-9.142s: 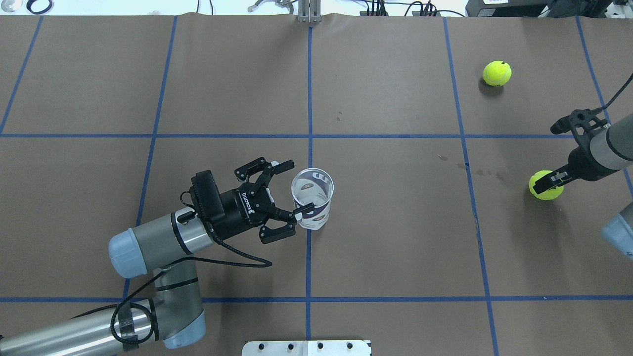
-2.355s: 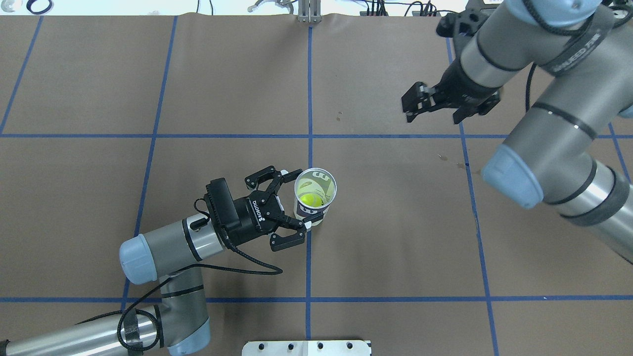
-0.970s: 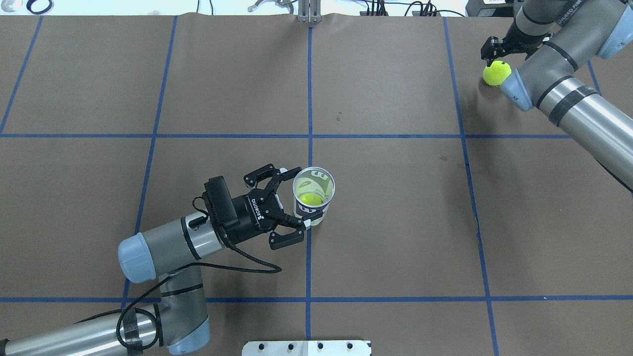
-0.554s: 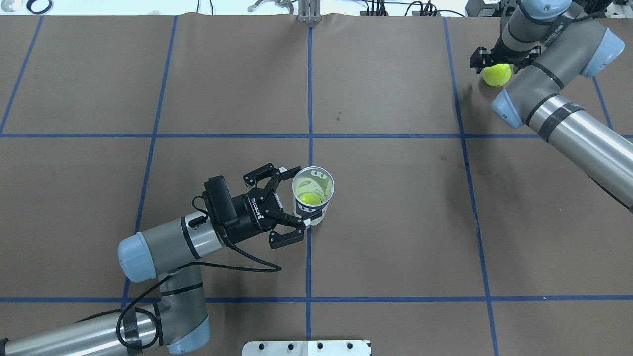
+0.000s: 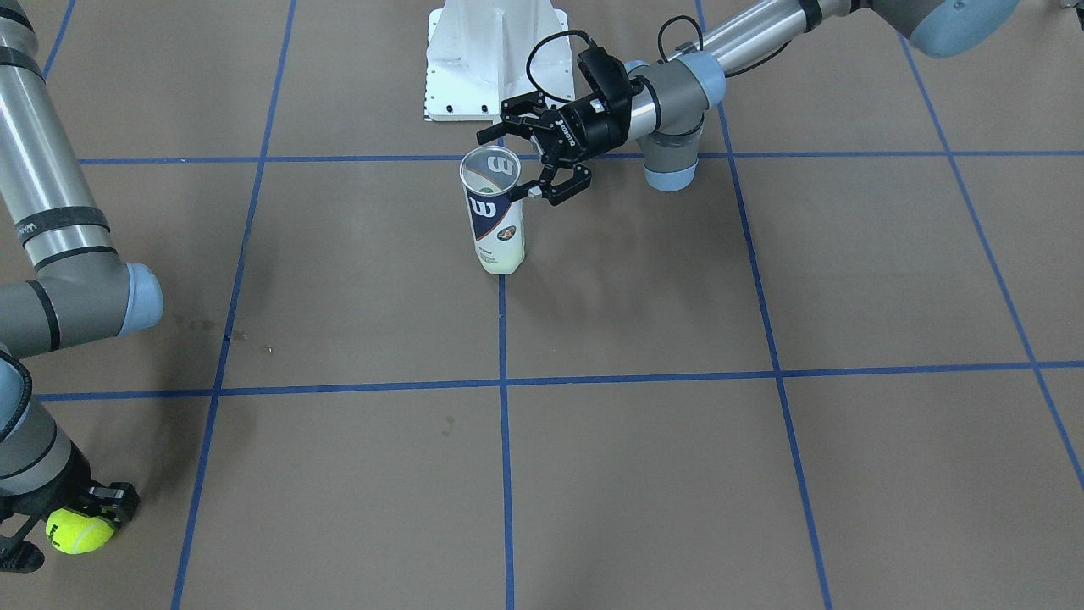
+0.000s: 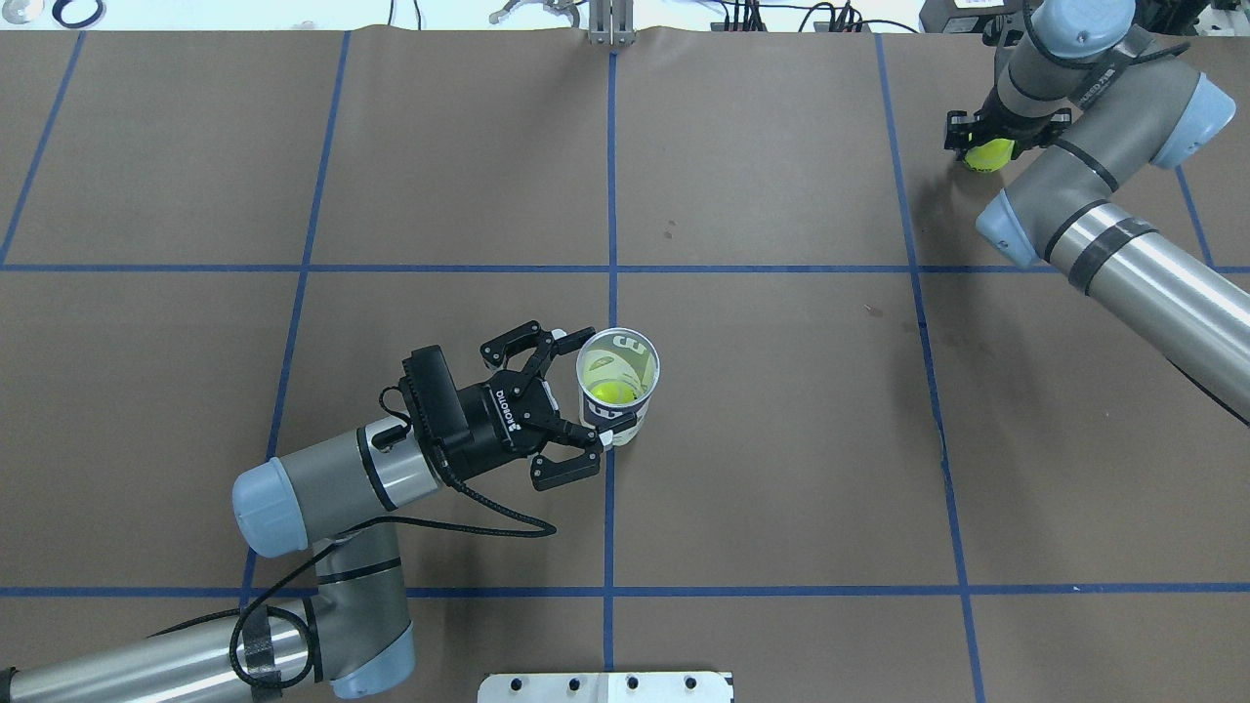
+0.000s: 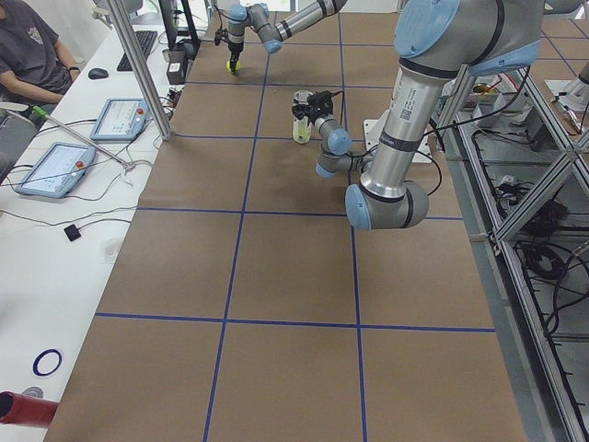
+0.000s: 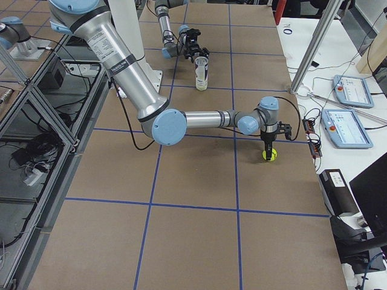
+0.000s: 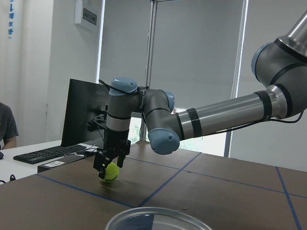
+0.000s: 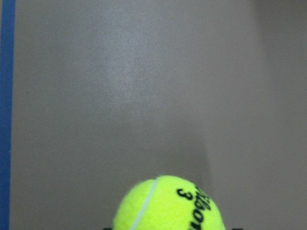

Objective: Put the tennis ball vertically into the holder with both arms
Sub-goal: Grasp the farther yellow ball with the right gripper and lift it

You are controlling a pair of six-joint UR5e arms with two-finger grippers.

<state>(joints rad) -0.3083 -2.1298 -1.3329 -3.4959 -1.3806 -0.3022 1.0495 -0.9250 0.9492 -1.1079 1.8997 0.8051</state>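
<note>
We see the right hand (image 5: 72, 517) low over a tennis ball (image 5: 78, 531) on the counter (image 5: 677, 424), one finger on each side, but we cannot tell if it grips. The left hand (image 6: 576, 405) is open at the upright holder (image 6: 617, 386), which has a second ball (image 6: 615, 392) inside.

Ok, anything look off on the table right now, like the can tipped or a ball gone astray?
Nothing stands out. The holder stands upright with one ball inside, the left gripper at its side. The right gripper is down over the second ball on the paper-covered table.
</note>
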